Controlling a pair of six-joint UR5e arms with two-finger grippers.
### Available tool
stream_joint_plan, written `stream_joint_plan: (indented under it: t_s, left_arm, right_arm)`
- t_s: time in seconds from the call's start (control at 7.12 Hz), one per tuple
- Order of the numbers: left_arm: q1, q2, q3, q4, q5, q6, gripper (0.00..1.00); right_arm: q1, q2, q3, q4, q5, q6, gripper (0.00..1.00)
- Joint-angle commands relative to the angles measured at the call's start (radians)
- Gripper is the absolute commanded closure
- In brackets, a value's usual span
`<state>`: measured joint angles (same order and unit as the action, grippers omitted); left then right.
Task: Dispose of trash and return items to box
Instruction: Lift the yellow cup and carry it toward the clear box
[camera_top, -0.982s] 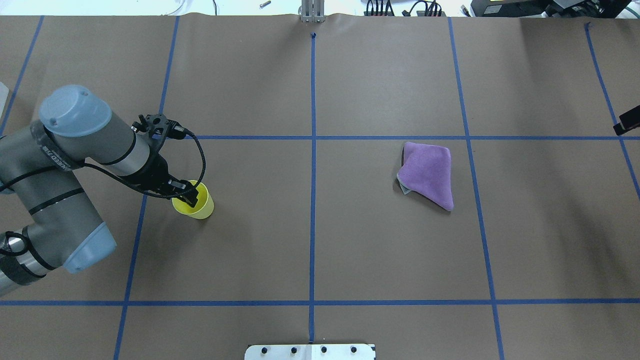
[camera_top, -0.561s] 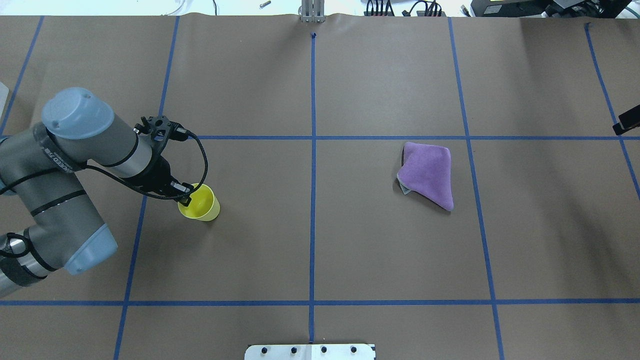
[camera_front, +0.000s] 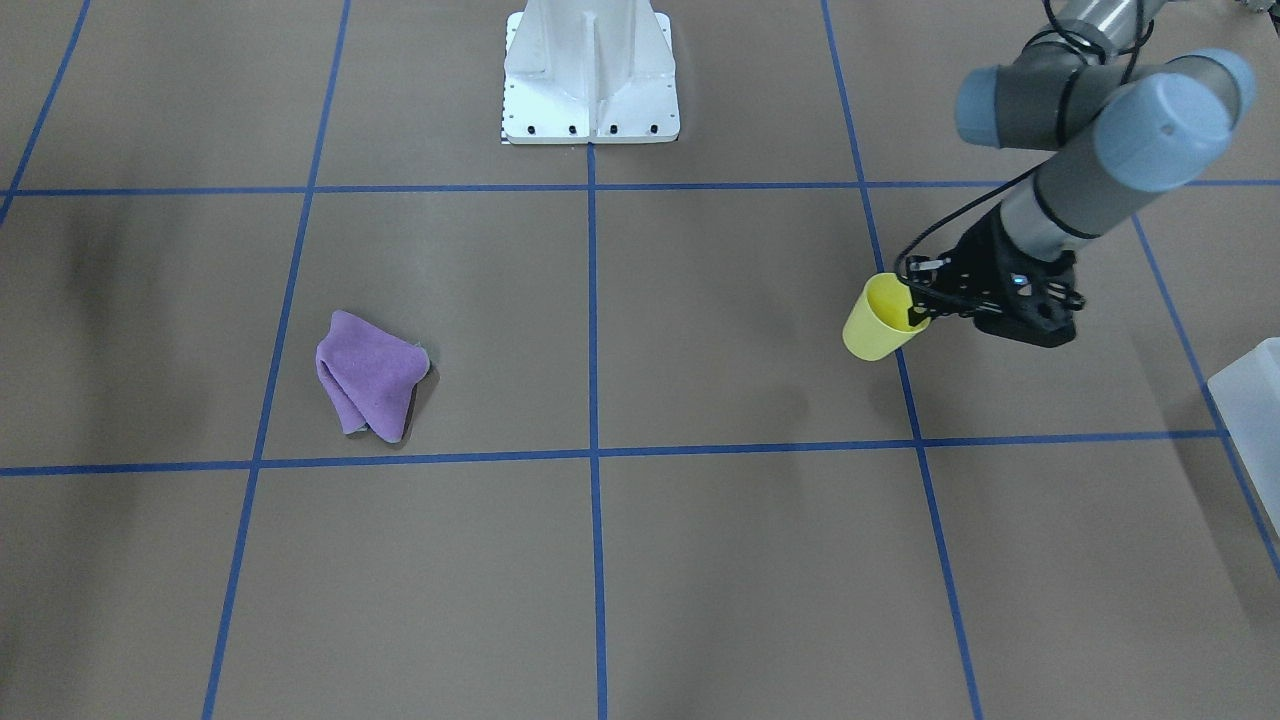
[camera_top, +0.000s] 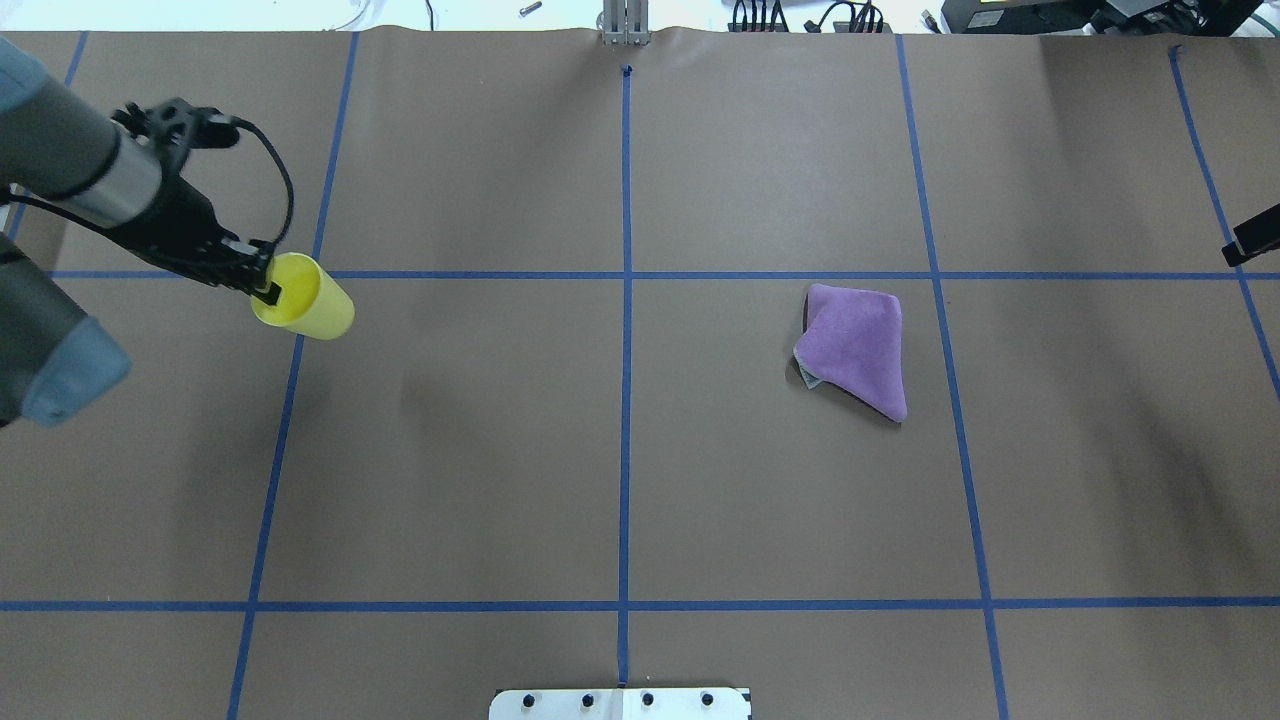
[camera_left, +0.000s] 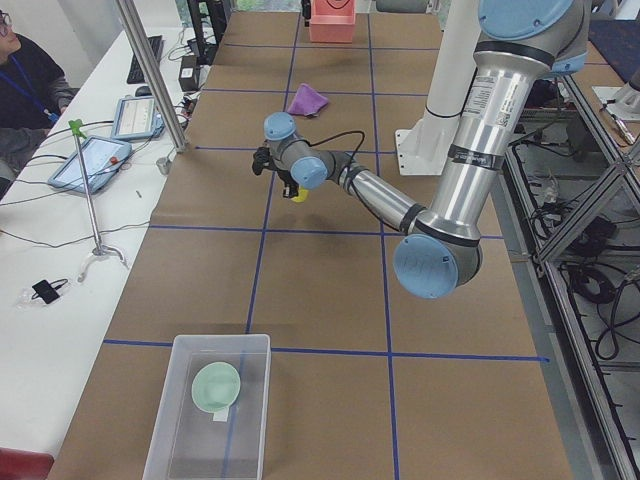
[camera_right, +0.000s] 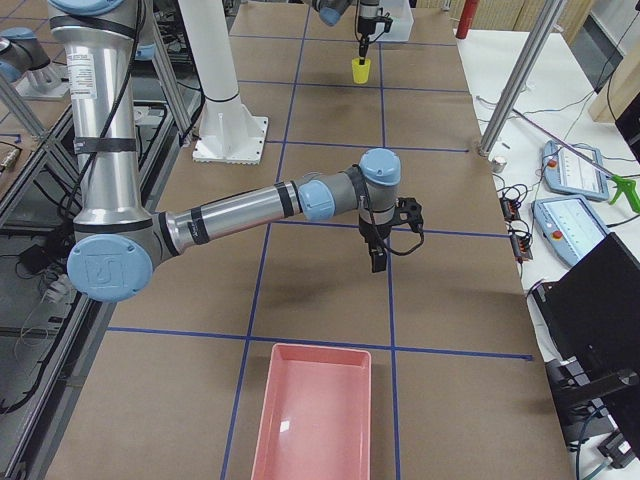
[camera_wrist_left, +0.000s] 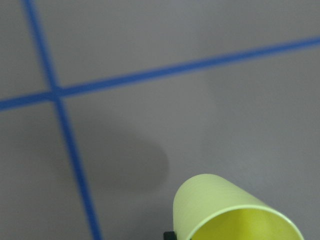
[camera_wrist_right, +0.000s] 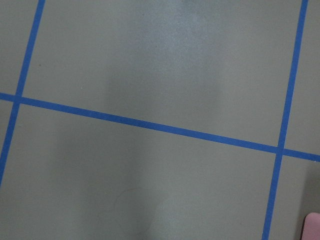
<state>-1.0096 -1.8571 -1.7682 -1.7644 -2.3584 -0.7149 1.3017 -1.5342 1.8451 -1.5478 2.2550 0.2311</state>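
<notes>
Nearest, the frosted, round-cornered plastic box (camera_left: 250, 425) sits on the brown-paper desk (camera_top: 480, 470) with a pale green round dish (camera_left: 216, 386) inside; print on the left arm (camera_left: 483, 95) is too small to read. Beyond it the left pincer (camera_top: 264, 291) pinches the rim of the smooth, tapered yellow cup (camera_top: 312, 306), tilted and clear of the desk. Farther still lies a crumpled purple cloth (camera_top: 858, 345); whether the right pincer (camera_right: 377, 262) is wide or narrow I cannot tell.
</notes>
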Motion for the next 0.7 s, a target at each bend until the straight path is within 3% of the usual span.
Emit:
stream_joint_plan:
  t_s: [0.0, 0.14, 0.28, 0.56]
  left_arm:
    - [-0.271, 0.039, 0.038, 0.179, -0.039, 0.302, 1.00]
    - [-0.381, 0.036, 0.091, 0.254, -0.039, 0.451, 1.00]
    - [-0.485, 0.026, 0.213, 0.255, -0.039, 0.611, 1.00]
    - [-0.628, -0.094, 0.603, 0.215, -0.033, 0.893, 1.00]
  right_arm:
    - [-0.016, 0.014, 0.000, 0.000, 0.000, 0.013, 0.00]
    - [-0.018, 0.016, 0.002, 0.000, 0.001, 0.013, 0.00]
    - [-0.019, 0.019, 0.003, 0.000, 0.001, 0.014, 0.00]
    - [-0.021, 0.019, 0.002, 0.002, 0.000, 0.014, 0.00]
